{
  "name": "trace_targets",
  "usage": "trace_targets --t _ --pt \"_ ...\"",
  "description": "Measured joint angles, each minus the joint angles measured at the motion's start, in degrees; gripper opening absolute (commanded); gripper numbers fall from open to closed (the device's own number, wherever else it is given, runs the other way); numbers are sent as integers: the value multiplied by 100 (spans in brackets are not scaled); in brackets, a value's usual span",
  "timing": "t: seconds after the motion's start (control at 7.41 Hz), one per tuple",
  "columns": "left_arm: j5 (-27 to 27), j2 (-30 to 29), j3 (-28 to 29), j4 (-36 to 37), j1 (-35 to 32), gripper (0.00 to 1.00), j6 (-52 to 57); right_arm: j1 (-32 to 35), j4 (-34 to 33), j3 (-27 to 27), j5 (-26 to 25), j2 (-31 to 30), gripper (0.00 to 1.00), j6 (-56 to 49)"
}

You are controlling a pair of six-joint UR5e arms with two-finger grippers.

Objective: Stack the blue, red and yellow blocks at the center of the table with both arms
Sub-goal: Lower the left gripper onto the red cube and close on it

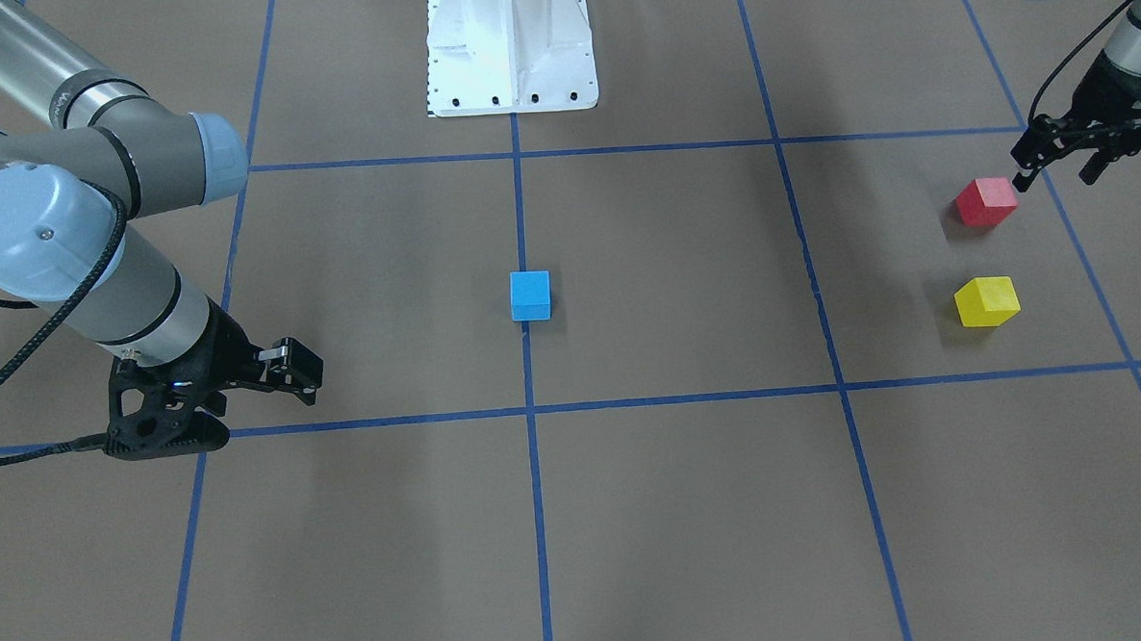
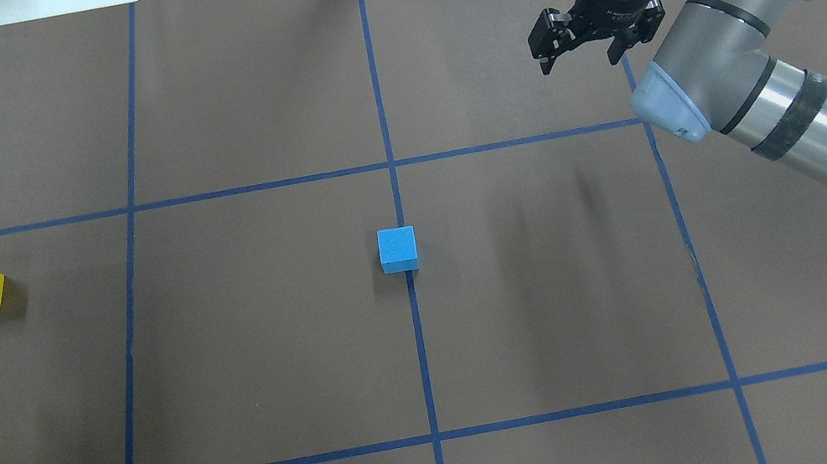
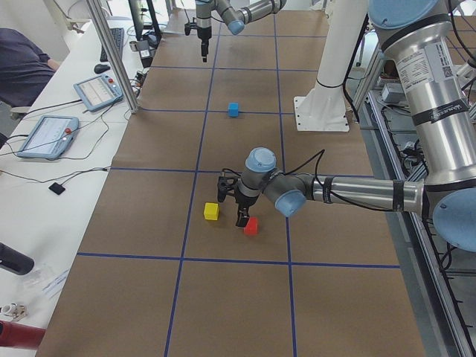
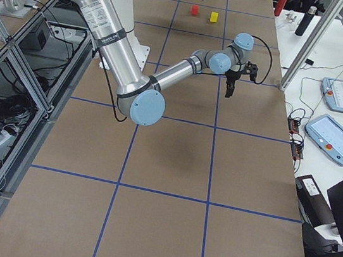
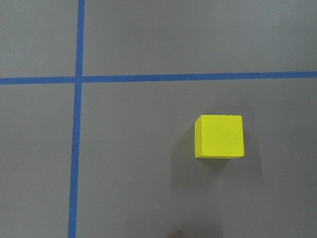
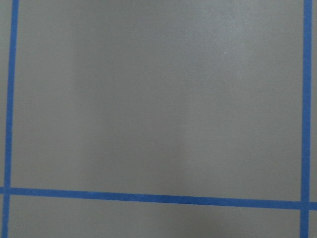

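Note:
A blue block (image 1: 530,295) sits at the table's centre, on the middle tape line; it also shows in the overhead view (image 2: 397,249). A red block (image 1: 986,201) and a yellow block (image 1: 987,301) lie apart on my left side. My left gripper (image 1: 1055,176) is open and empty, hovering just beside and above the red block. Its wrist view shows only the yellow block (image 5: 220,136). My right gripper (image 2: 577,58) is open and empty over bare table, far from the blocks, on the far right side.
The white robot base (image 1: 508,44) stands at the near middle edge. Blue tape lines (image 2: 389,164) divide the brown table into squares. A side desk with tablets (image 3: 48,134) runs along the operators' edge.

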Motion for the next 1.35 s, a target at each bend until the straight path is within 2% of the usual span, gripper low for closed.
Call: trace_targets --t 0.4,0.81,0.94,1.08,1.21,1.35 --pt "683 120 384 -641 890 100 -889 -1 15 -40 -39 -47 100 -32" --pt "856 65 889 -1063 1288 100 -965 -21 17 -69 -44 -113 100 -34" --pt "877 57 934 -1087 1371 87 -967 -23 17 -71 -44 -129 100 -34" --pt "882 55 951 -1095 1434 51 -971 -25 17 -73 -45 -142 100 -34" --pt "883 50 955 -1098 1474 10 -974 -26 17 -73 -45 -149 100 -34" --pt "882 44 954 -1097 1493 0 -983 -26 19 -74 -45 -159 100 -34"
